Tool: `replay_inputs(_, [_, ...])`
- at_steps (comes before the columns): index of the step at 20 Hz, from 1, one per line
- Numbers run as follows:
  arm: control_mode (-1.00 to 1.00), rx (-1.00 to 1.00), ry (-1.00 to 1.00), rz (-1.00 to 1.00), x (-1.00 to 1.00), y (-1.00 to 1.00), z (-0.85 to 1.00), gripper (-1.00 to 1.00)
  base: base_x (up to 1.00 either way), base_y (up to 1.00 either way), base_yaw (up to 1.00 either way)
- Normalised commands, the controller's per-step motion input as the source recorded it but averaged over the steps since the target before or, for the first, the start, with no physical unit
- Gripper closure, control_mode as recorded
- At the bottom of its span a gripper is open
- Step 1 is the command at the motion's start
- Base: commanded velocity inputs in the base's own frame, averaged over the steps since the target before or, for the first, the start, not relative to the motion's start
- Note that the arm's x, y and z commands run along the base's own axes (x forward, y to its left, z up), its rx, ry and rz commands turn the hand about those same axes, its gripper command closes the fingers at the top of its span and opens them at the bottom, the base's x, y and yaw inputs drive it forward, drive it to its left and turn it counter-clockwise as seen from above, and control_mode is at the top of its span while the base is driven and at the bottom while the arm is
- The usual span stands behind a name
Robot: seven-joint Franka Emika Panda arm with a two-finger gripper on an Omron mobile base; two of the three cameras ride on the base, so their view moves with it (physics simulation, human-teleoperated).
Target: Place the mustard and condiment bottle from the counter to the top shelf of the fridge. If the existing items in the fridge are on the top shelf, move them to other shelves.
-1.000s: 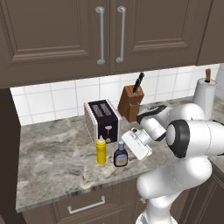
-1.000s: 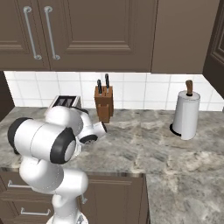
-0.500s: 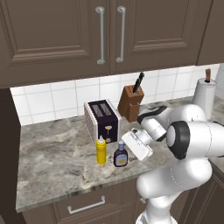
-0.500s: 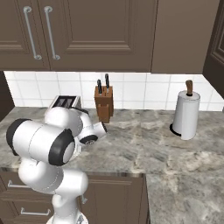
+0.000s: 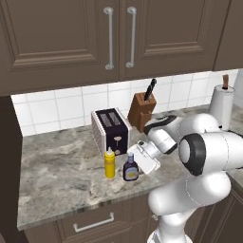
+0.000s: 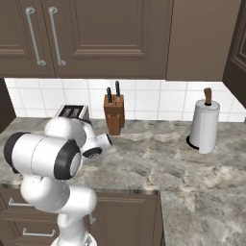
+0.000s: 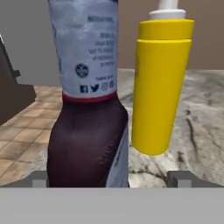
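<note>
On the grey marbled counter [image 5: 61, 175] the slim yellow mustard [image 5: 109, 163] stands upright just left of the squat dark condiment bottle [image 5: 130, 167]. My gripper [image 5: 140, 160] is low at the condiment bottle's right side, level with it. In the hand view the condiment bottle [image 7: 85, 109] is very close, standing between my open fingertips [image 7: 181, 178] and nearer the left one. The mustard [image 7: 162, 83] stands behind it to the right. The gripper [image 7: 109, 180] is open and holds nothing. The fridge, its top shelf and the existing items are out of view.
A toaster [image 5: 110, 130] stands right behind the two bottles, with a knife block [image 5: 141, 108] to its right by the tiled wall. A paper towel roll [image 6: 203, 126] stands at the far right. Brown wall cabinets hang overhead; the counter's front edge is near.
</note>
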Motion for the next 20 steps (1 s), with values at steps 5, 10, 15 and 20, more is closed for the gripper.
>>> replay_inputs(5, [-1.00, 0.00, 0.02, 0.00, 0.02, 0.10, 0.00, 1.00, 0.00, 0.00, 0.00])
replay_inputs(10, [-1.00, 0.01, -0.10, -0.01, -0.29, -0.02, 0.38, 1.00, 0.00, 0.00, 0.00])
replay_inputs(15, [-1.00, 0.01, -0.15, -0.13, -0.65, -0.09, 1.00, 1.00, 0.00, 0.00, 0.00])
replay_inputs(20, [-1.00, 0.03, -0.08, -0.08, -0.88, -0.24, 1.00, 1.00, 0.00, 0.00, 0.00])
